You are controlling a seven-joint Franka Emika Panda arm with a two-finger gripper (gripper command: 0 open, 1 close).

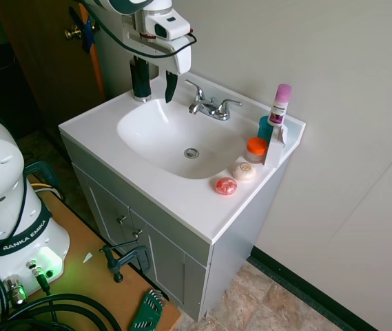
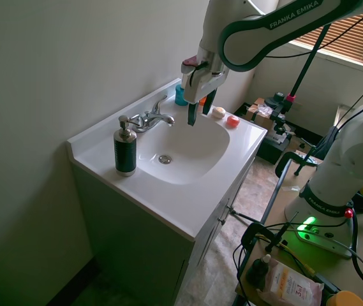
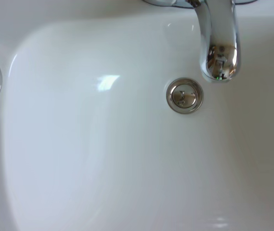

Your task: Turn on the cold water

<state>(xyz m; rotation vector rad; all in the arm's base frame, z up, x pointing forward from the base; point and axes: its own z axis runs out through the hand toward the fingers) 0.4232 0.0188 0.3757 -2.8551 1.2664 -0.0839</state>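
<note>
Hovering above the white oval sink basin, my gripper points straight down with its two dark fingers parted a moderate way, and it holds nothing. Small shiny chrome faucet with its short curved spout and two lever handles stands just beside my gripper, at the back rim of the basin, not touching it. In the wrist view the spout hangs over the round metal drain, and I see no water coming out of it and none in the basin, which looks dry.

As I judge it, the task is only at its beginning: neither handle looks turned, and the cold water does not run yet. What is left is to bring my gripper to the correct lever, which I take to be the one farther from my gripper, and push it open. I cannot read any mark on the handles to be sure.

My arm comes in from above, with the wrist vertical over the basin. A black cylindrical soap pump bottle stands on the tabletop near my gripper, on the side away from the faucet.
</note>
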